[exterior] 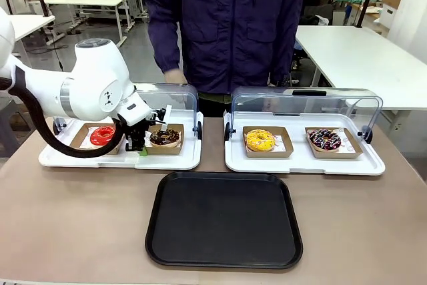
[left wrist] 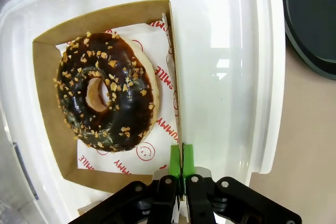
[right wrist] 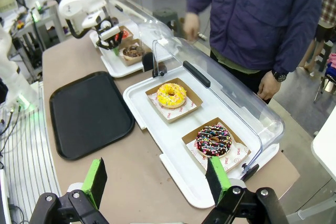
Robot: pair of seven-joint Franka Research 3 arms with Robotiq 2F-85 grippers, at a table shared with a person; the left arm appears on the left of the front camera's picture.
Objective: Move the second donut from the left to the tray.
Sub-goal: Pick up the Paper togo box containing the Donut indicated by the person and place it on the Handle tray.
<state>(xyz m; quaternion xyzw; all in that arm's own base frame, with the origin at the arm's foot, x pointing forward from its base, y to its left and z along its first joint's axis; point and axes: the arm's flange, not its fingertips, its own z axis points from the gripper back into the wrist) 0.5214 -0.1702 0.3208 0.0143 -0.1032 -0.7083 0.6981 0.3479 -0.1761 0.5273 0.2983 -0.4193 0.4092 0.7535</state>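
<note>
- While the tray lies bare mid-table, the donut sits in its holder on the left white tray.
- Judged light, soft, sticky-glazed: grip the stiff card wall, not the icing.
- The left wrist view shows the left tool pinching that wall; the right tool gapes.

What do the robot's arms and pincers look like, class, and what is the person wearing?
The left arm has glossy white rounded shells with a thick black cable looping beneath. The left pincer and right pincer are black with bolts and bright green pads. The person wears a dark navy jacket and a wristwatch.
</note>
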